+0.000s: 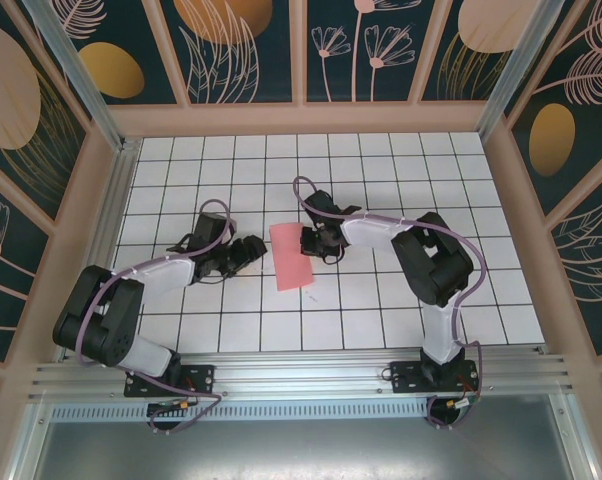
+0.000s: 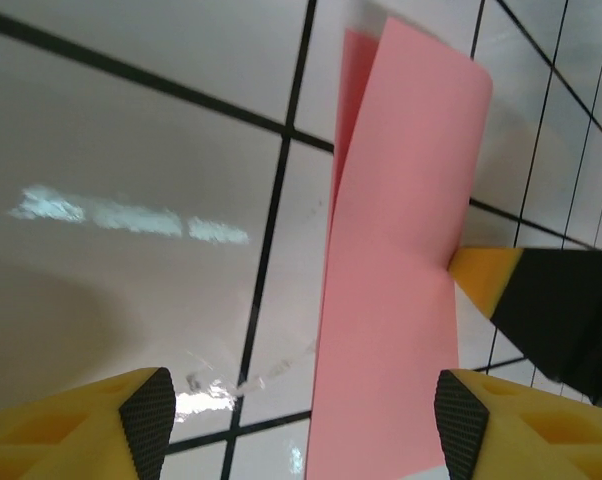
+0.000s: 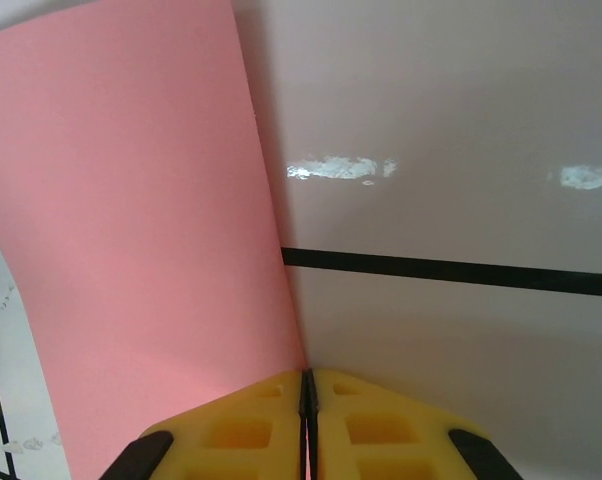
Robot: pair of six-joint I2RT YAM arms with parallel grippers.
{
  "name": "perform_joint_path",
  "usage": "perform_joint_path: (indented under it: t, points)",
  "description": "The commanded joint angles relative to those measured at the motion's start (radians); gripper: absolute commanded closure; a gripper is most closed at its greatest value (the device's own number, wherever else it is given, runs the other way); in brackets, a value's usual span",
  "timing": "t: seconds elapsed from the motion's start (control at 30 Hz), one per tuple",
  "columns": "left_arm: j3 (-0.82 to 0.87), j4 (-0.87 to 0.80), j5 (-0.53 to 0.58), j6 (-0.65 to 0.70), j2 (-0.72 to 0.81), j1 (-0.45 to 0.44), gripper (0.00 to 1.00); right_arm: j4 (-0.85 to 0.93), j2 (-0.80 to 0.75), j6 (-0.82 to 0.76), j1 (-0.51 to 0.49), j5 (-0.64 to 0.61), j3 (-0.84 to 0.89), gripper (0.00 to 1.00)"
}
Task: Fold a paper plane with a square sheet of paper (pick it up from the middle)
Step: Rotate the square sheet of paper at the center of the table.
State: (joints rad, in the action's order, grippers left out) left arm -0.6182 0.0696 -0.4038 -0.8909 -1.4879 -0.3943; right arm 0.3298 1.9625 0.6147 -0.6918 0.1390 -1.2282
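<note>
The sheet of paper (image 1: 289,257) is lying mid-bench (image 1: 381,300), seemingly only folded in half. The right end effector (image 3: 306,388) is pinching its edge, and the left end effector (image 2: 301,405) is gaping wide, off to the left of it. The nose and wing folds are awaiting.
</note>
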Motion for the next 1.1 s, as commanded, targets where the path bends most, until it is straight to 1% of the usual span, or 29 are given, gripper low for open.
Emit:
perform_joint_path:
  t: [0.0,0.1,0.2,0.27,0.33,0.4,0.5,0.63,0.77,0.97,1.07]
  points:
    - [0.039,0.081,-0.077,-0.066,0.021,-0.049,0.28,0.041,0.050,0.064,0.000,-0.012,0.057,0.87]
    - [0.067,0.119,-0.084,-0.100,0.012,-0.071,0.29,-0.007,0.031,0.068,0.006,0.031,0.086,0.86]
    - [0.067,0.104,-0.047,-0.098,0.009,-0.071,0.29,-0.057,-0.022,0.038,0.014,0.067,0.111,0.75]
    - [0.056,0.089,-0.027,-0.094,0.013,-0.071,0.30,-0.077,-0.091,0.004,0.021,0.076,0.120,0.69]
    - [0.051,0.082,-0.011,-0.094,0.018,-0.071,0.30,-0.061,-0.150,-0.035,0.026,0.069,0.107,0.66]
    - [0.051,0.080,0.003,-0.099,0.027,-0.071,0.30,-0.039,-0.186,-0.062,0.025,0.062,0.091,0.66]
    - [0.056,0.078,0.023,-0.109,0.039,-0.071,0.30,-0.017,-0.173,-0.085,0.016,0.113,0.082,0.70]
    - [0.068,0.079,0.039,-0.119,0.051,-0.070,0.30,0.025,-0.122,-0.078,-0.003,0.073,0.079,0.71]
    - [0.073,0.077,0.043,-0.121,0.055,-0.071,0.31,0.049,-0.097,-0.064,-0.028,0.065,0.076,0.65]
    - [0.061,0.042,0.062,-0.104,0.057,-0.070,0.30,0.116,-0.079,-0.023,-0.095,0.040,0.083,0.63]
    - [0.059,0.023,0.086,-0.102,0.062,-0.071,0.30,0.134,-0.079,0.008,-0.130,0.053,0.094,0.62]
